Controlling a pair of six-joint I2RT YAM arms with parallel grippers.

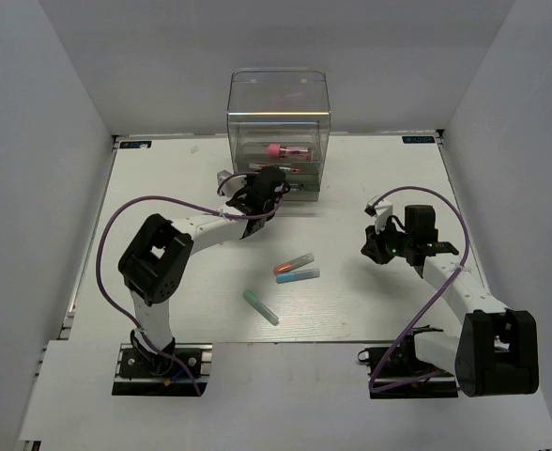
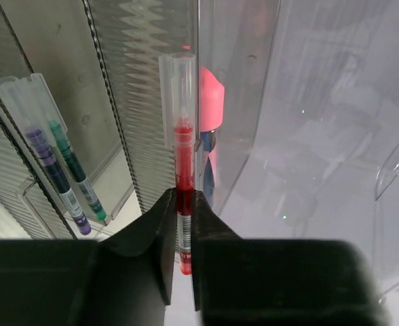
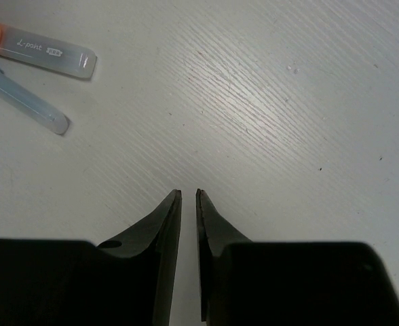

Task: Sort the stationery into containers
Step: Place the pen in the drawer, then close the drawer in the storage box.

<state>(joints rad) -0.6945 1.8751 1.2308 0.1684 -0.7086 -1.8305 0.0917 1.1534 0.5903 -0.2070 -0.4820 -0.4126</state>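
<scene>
Red pen (image 2: 183,197) pinched in left gripper (image 2: 184,204), seemingly inside organiser (image 1: 278,132); right gripper (image 3: 188,197) near-closed, empty.

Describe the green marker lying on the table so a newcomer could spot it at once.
Start from the tall clear organiser at the back of the table, then come forward to the three markers lying loose between the two arms. The green marker is the nearest to the arm bases, lying alone on a diagonal, while the orange-capped marker and light blue marker lie side by side just beyond it.

Red pen (image 2: 183,180) upright at clear organiser (image 1: 278,132) — three markers (image 1: 293,266) on table.
</scene>
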